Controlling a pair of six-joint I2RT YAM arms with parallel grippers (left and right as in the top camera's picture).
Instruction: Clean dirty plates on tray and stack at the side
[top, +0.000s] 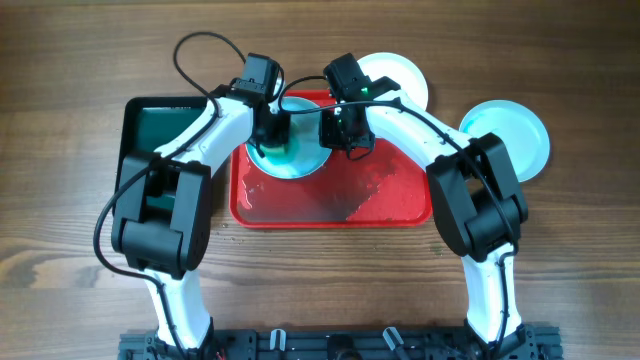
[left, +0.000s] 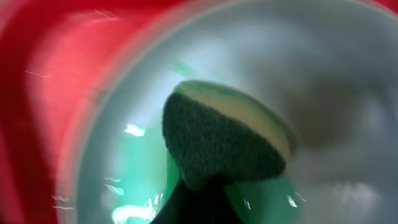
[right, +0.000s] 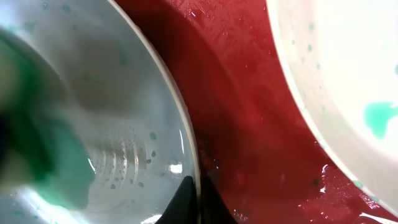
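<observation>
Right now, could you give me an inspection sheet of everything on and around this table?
Surface: wooden table, brown grain.
Job's things: red tray, wet; smeared plate on it; second plate at its far right corner, partly off it; third plate on the table to the right.
Clutter: dark green tray left of the red one.
Hands: left hand shut on a sponge against the smeared plate; right hand shut on that plate's rim.
Cables: black cable looping beyond the left arm.
Surroundings: nothing seen.
</observation>
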